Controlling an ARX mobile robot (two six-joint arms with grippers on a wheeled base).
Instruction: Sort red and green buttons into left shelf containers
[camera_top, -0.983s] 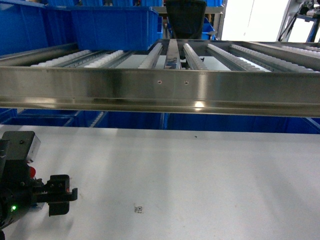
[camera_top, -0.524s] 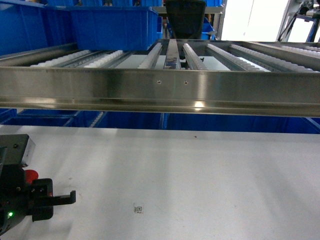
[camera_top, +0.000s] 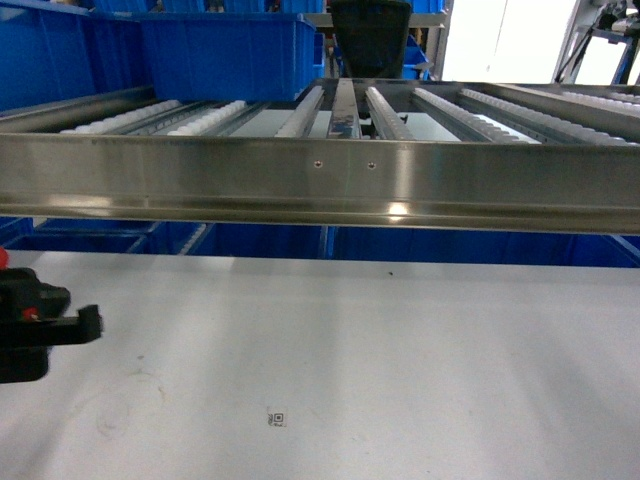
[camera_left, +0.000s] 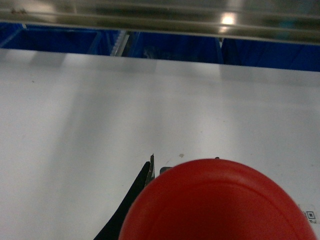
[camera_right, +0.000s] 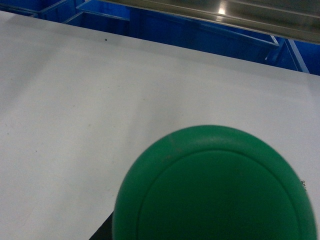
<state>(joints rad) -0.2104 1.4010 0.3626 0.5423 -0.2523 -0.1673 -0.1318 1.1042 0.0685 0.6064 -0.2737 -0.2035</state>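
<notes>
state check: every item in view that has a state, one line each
red button: held in the left gripper, lifted above the table
green button: fills the right wrist view, off the table; grip not visible
left gripper: shut on the red button
right gripper: out of the head view
blue bins: on the roller shelf, contents hidden

The left gripper (camera_top: 85, 325) is matte black and blocky, ending in a short square finger (camera_top: 90, 322) with flat faces and hard edges. A small red spot shows on its body near the left edge. From the left wrist camera one thin, dark, curved finger (camera_left: 145, 177) tapers to a point
</notes>
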